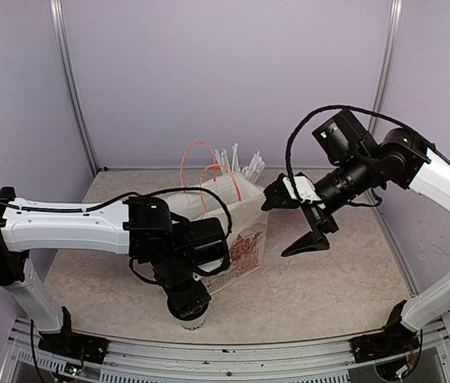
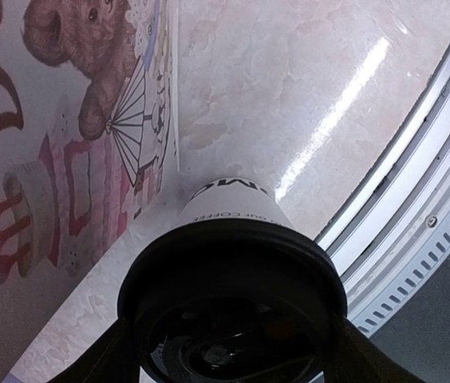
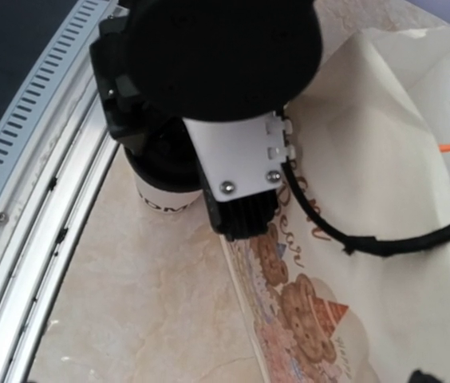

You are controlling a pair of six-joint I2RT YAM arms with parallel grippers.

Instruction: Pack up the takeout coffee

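Observation:
One takeout coffee cup [image 1: 193, 321], white with a black lid [image 2: 233, 271], stands upright on the table near the front edge, just in front of the paper bag. In the left wrist view its white side [image 2: 229, 211] shows black lettering. My left gripper [image 1: 189, 307] points straight down over it, and its fingers [image 2: 105, 359] hug both sides of the lid. The right wrist view shows the same cup [image 3: 159, 195] under the left wrist. My right gripper [image 1: 275, 227] hangs open above the bag's right end, holding nothing.
A white paper bag [image 1: 237, 231] with orange handles and a bear print [image 2: 49, 159] stands open mid-table, right behind the cup. White straws [image 1: 237, 162] stick up behind it. The metal rail [image 1: 225, 351] runs close along the front, near the cup.

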